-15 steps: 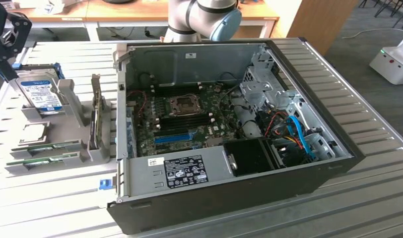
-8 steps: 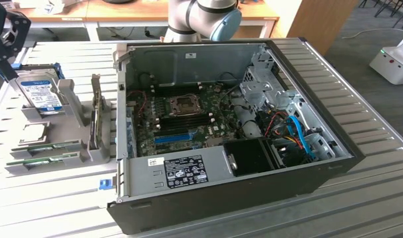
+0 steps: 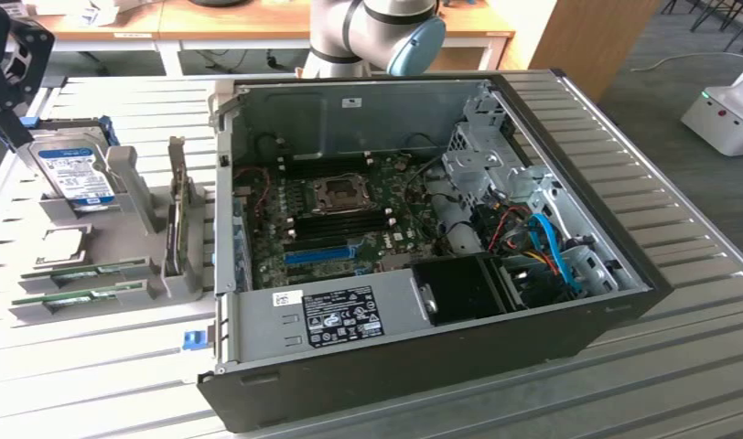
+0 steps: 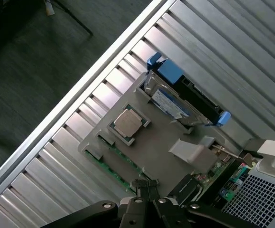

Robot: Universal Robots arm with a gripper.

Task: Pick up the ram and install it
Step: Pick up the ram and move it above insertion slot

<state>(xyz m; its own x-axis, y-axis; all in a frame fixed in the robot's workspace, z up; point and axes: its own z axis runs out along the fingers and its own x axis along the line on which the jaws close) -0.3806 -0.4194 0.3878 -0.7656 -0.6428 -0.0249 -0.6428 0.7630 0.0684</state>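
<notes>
The ram (image 4: pixel 110 169) is standing on its long edge in the gray holder (image 4: pixel 152 147) on the slatted table (image 4: pixel 209 42), with its long side running along the holder's outer edge, and a second green stick (image 3: pixel 85 272) is sitting just beside it. The claw (image 4: pixel 146 186) is hanging over the holder with its tips looking pressed together and holding nothing, and the ram is running slantwise just ahead of those tips. The exterior view is showing the open computer case (image 3: pixel 384 375) near the holder, while the wrist view is showing how the ram is lining up with the claw
</notes>
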